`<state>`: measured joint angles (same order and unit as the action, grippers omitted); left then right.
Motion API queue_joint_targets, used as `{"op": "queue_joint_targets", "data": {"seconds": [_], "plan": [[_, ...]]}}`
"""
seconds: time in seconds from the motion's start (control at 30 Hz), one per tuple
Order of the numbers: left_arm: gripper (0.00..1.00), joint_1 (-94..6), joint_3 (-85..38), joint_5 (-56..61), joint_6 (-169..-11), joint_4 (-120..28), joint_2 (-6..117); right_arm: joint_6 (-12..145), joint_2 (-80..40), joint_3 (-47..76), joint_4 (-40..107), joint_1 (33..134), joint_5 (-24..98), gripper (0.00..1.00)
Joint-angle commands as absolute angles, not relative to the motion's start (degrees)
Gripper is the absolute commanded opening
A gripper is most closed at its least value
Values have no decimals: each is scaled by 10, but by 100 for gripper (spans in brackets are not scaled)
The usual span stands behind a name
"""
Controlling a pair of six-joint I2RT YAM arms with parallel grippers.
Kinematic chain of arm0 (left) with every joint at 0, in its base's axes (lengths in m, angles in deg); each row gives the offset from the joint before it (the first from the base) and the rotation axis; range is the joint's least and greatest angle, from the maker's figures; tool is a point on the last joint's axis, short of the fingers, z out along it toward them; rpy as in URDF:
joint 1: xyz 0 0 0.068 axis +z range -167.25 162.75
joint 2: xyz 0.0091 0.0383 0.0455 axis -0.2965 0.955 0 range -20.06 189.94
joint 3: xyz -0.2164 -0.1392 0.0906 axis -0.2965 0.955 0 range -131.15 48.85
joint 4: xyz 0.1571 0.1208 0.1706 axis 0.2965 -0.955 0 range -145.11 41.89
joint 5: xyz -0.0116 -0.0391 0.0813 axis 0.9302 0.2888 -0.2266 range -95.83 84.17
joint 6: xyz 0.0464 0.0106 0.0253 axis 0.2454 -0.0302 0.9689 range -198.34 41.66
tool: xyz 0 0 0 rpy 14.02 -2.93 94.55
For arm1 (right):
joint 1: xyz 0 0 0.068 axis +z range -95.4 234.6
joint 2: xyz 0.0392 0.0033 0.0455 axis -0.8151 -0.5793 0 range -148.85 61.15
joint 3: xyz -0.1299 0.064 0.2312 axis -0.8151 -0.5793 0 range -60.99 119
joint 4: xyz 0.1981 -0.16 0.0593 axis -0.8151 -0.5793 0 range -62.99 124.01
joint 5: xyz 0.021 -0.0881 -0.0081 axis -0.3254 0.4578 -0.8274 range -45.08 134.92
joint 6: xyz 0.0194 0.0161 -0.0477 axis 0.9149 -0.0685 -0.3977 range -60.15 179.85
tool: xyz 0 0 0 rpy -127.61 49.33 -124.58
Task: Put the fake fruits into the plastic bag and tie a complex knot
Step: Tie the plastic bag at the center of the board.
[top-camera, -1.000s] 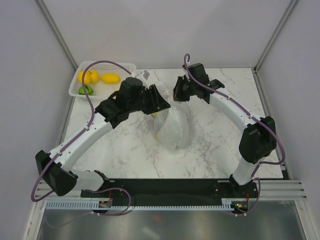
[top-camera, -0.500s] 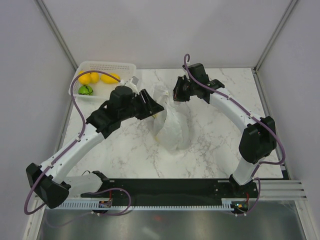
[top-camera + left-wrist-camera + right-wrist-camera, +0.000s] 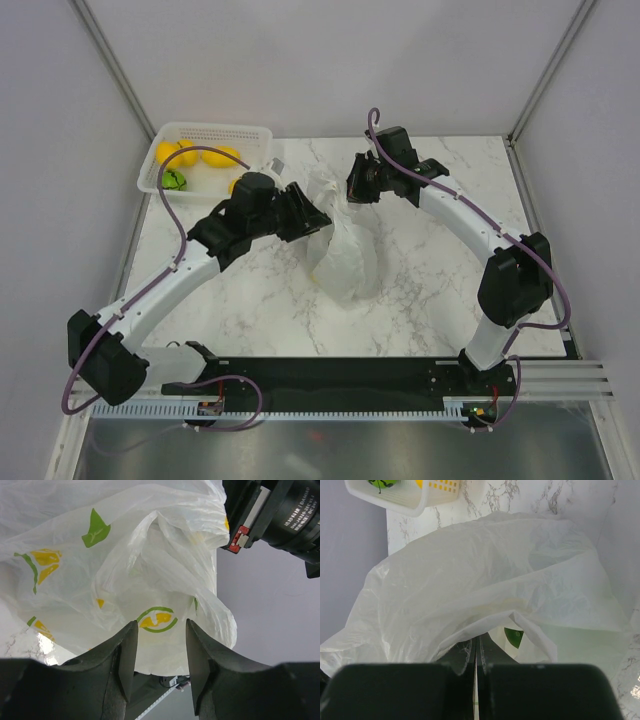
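Right arm props the bag, left sits at its mouth.
Right gripper (image 3: 475, 647) is pinched on the plastic bag (image 3: 345, 255) film, likely to keep it upright mid-bench (image 3: 240, 290) toward the far edge. Left gripper (image 3: 159, 630) fingers are parted with nothing between them. Fake fruits (image 3: 185, 155) sit in the basket (image 3: 215, 130) at the far-left corner (bare marble near and right for swinging).

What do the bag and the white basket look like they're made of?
The plastic bag looks like thin translucent film: crinkled, glossy, light showing through. The basket seems rigid white plastic, its walls perforated.
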<state>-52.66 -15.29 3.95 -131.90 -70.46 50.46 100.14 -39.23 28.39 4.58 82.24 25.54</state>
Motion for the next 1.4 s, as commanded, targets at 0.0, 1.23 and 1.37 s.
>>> {"op": "queue_joint_targets", "data": {"seconds": [0.0, 1.23, 1.37], "plan": [[50, -524, -182, 67, -1330, -666, 526, 995, -381, 301, 49, 823, 264, 0], [43, -547, -255, 96, -1332, -628, 626, 992, -387, 317, 37, 824, 276, 0], [41, -549, -258, 110, -1345, -628, 632, 993, -387, 319, 34, 825, 280, 0]]}}
